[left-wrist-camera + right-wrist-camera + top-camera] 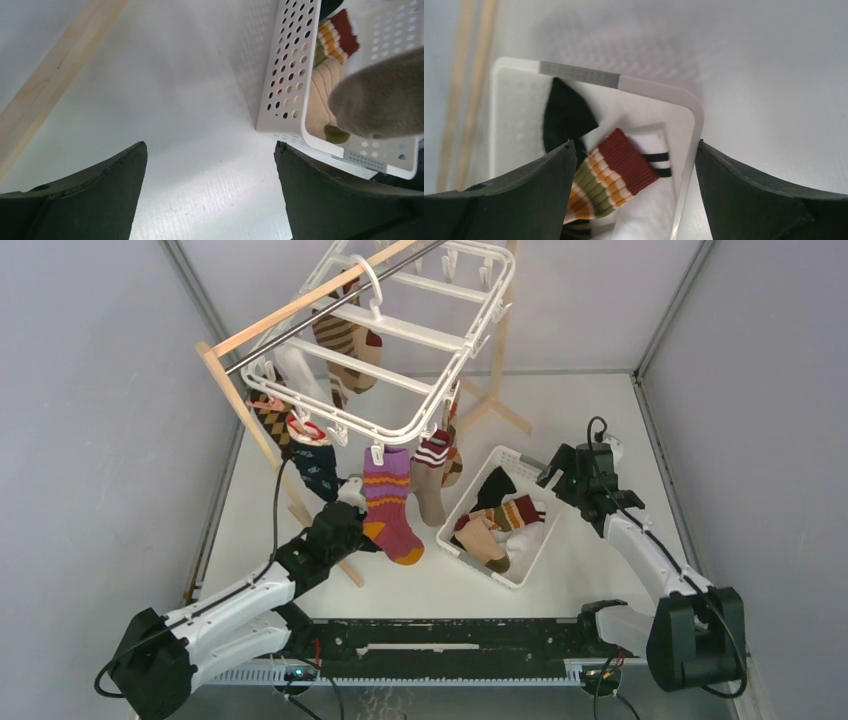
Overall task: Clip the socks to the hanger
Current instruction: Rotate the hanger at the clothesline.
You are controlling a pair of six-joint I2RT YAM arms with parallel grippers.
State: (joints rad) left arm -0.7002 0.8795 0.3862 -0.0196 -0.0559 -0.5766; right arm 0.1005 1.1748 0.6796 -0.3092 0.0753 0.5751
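The hanger [400, 328] is hanging on the wooden stand [290, 308], with several socks [432, 475] clipped along its near edge, a pink-purple sock [388, 505] among them. A striped sock [616, 172] is lying in the white basket [659, 91] on the bench [600, 420]. The 2 grippers are gaping, holding nothing: the left gripper [210, 147] is hovering low beside the pink-purple sock, the right gripper [634, 147] over the basket's corner.

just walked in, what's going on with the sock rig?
Several socks hang clipped on the hanger; more lie in the basket. Both arms are empty-handed: the left gripper is open, low beside the pink sock, and the right gripper is open over the basket, above a striped sock.
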